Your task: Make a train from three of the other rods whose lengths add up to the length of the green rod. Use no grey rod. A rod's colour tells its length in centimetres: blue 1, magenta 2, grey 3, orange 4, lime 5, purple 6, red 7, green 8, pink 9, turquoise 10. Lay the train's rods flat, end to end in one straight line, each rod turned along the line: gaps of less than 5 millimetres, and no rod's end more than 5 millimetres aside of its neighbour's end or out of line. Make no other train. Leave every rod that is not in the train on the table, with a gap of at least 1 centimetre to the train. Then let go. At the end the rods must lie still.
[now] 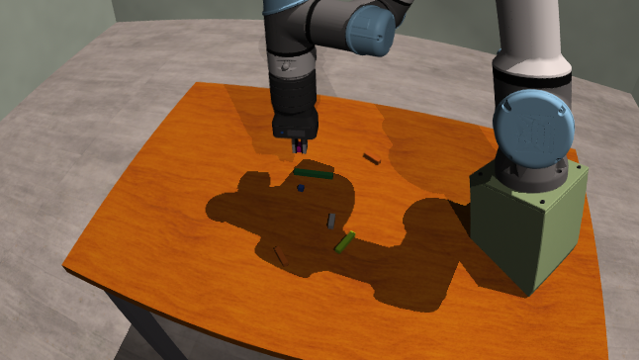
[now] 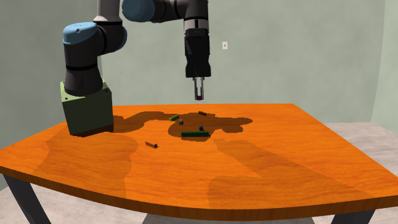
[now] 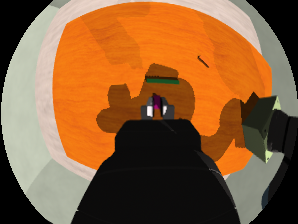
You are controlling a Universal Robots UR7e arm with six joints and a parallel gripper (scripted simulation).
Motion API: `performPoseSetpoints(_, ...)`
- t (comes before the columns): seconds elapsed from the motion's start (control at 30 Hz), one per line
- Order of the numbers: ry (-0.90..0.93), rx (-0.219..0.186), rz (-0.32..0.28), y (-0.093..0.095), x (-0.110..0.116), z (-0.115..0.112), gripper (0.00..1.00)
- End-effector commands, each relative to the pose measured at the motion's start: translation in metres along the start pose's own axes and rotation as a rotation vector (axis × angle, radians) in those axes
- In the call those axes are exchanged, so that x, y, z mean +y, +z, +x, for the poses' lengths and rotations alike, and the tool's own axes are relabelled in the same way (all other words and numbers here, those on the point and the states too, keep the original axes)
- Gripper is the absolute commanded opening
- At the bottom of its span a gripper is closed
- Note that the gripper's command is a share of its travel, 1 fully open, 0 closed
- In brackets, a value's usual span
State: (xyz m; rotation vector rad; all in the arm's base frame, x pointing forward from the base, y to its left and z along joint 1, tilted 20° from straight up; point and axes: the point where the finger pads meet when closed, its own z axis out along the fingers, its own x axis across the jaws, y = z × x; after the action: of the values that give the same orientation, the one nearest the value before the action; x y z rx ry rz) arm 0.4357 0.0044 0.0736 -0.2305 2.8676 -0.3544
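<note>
Magenta rod (image 1: pixel 299 146) pinched in gripper (image 1: pixel 300 147), held well above the wooden table (image 1: pixel 148 208), near green rod (image 1: pixel 313 172). Step, judged: carrying 1st train piece. Next: lower, lay flat, w/ room for blue rod (image 1: pixel 300 188) and lime rod (image 1: pixel 344 241).

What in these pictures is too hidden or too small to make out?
- Magenta rod in the tool: mostly covered by the fingers in every view.
- Two orange rods: barely distinct from the table in the top view.
- Wrist view: the tool's black body blocks the lower half.
</note>
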Motion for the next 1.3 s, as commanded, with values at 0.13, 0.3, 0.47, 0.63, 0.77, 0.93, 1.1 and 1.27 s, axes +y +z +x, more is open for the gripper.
performPoseSetpoints(0.13,0.11,-0.005,0.003,-0.001,0.018,-0.003,0.24)
performPoseSetpoints(0.3,0.149,-0.006,0.004,-0.001,0.024,-0.004,0.24)
performPoseSetpoints(0.47,0.164,-0.007,0.004,-0.002,0.027,-0.004,0.24)
performPoseSetpoints(0.63,0.165,-0.007,0.005,-0.002,0.027,-0.005,0.24)
performPoseSetpoints(0.77,0.165,-0.007,0.005,-0.002,0.027,-0.005,0.24)
performPoseSetpoints(0.93,0.165,-0.007,0.005,-0.002,0.027,-0.005,0.24)
performPoseSetpoints(1.1,0.165,-0.007,0.005,-0.001,0.027,-0.005,0.24)
performPoseSetpoints(1.27,0.165,-0.007,0.005,0.003,0.027,-0.005,0.24)
